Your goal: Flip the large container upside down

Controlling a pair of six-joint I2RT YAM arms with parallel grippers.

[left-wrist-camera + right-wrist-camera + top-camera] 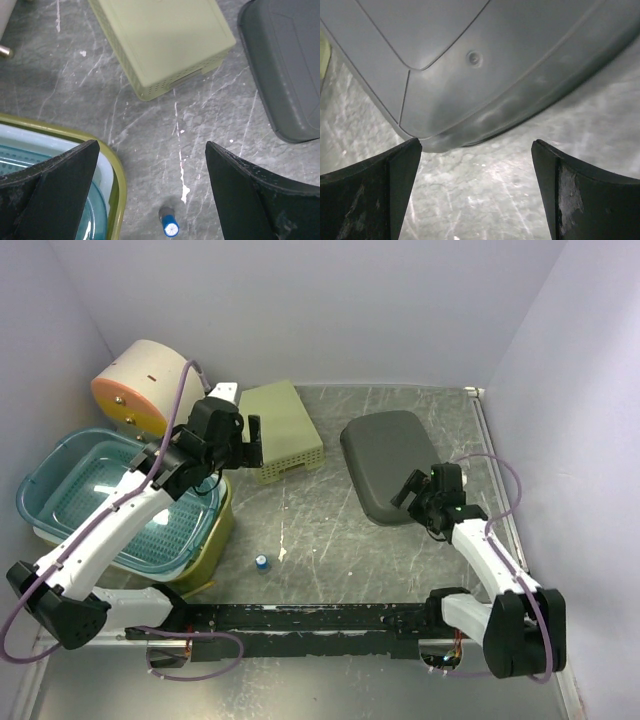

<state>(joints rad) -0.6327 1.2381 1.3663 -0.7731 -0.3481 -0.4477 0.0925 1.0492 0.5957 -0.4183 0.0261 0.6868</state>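
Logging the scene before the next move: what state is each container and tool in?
grey container: upside down, base up, on the table.
green basket: upside down.
teal basket: upright, nested in the yellow-green tub.
left tool: open, holding nothing.
right tool: open, holding nothing, near the grey container's rim.

A lab test cell: plain pale walls point(330, 310) box in the scratched grey table point(322, 512) at its far and side edges.
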